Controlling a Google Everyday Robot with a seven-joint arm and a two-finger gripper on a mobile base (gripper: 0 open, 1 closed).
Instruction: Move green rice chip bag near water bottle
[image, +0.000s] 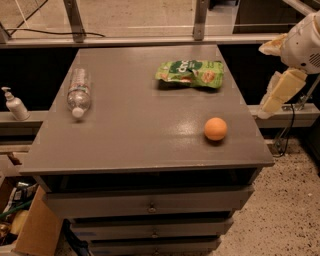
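The green rice chip bag (190, 73) lies flat at the back right of the grey cabinet top (140, 130). The water bottle (79, 92) lies on its side near the left edge, with its white cap pointing to the front. My gripper (274, 98) hangs off the right edge of the cabinet, to the right of the bag and a little nearer the front. It is above the floor, holds nothing and touches nothing.
An orange ball (215, 128) sits at the front right of the cabinet top. A white pump dispenser (14, 104) stands on a ledge to the left. A cardboard box (30, 231) is on the floor at lower left. A metal rail (150, 39) runs behind the cabinet.
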